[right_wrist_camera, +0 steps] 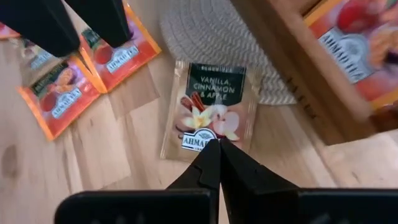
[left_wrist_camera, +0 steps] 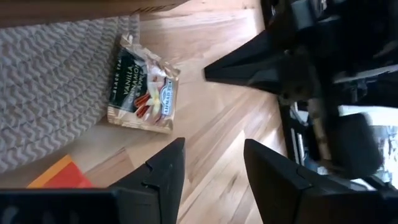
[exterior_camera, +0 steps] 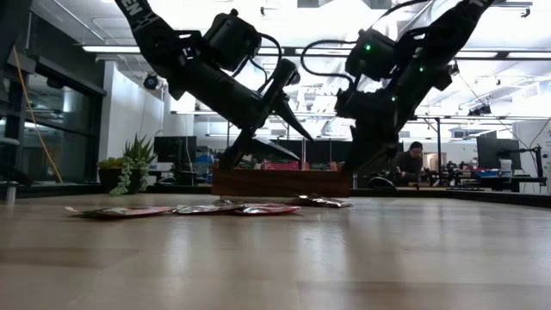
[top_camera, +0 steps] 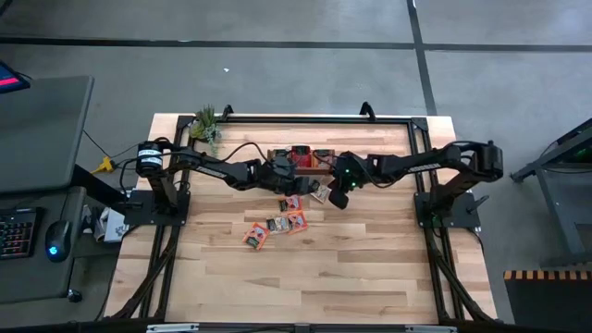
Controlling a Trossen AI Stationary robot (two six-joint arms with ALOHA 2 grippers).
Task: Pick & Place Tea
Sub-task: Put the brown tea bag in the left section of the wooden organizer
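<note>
Directly beneath the right gripper (right_wrist_camera: 219, 144) we find the vanilla sachet (right_wrist_camera: 211, 109), flat on the table (top_camera: 370, 268), one edge on a grey mat (right_wrist_camera: 214, 34) beside the tray (top_camera: 298, 166); its fingers are pressed together, empty, above the label. We note the left gripper (left_wrist_camera: 211, 165) partly open nearby, holding nothing, with red sachets (top_camera: 294, 203) just beside it.

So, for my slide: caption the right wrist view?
Right tool, shut, above a vanilla tea sachet beside the wooden tray.
</note>
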